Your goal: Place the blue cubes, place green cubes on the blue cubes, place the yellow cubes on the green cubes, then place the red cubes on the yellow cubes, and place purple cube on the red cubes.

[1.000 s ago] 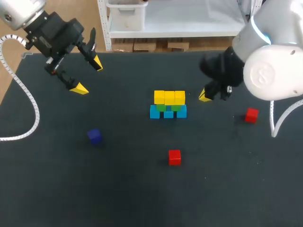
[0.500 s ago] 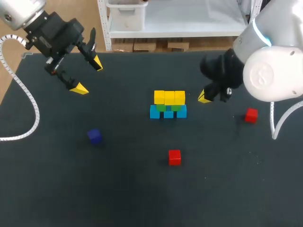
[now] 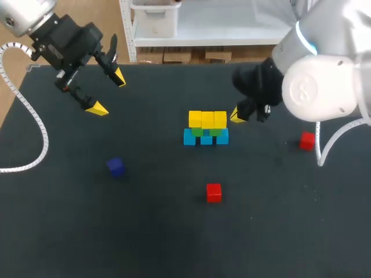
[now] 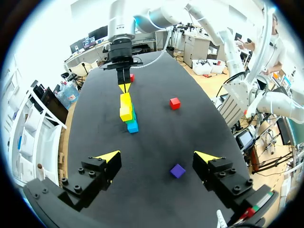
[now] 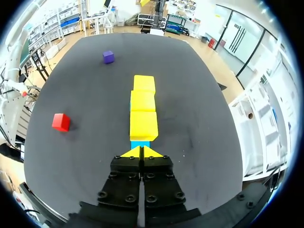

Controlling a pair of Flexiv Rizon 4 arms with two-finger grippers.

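- Right gripper (image 5: 141, 152) pinched shut, empty, at the stack's (image 3: 206, 128) 3 o'clock.
- Left gripper (image 3: 107, 92) gapes open.
- Red cube (image 3: 214, 192) at 6 o'clock: likely light, rigid; pinch opposite flat faces.

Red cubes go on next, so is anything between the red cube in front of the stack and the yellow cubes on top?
Nothing visible. Bare black table lies between the small red cube and the stack, and the yellow cubes are uncovered. The shut right gripper is beside the stack's right end.
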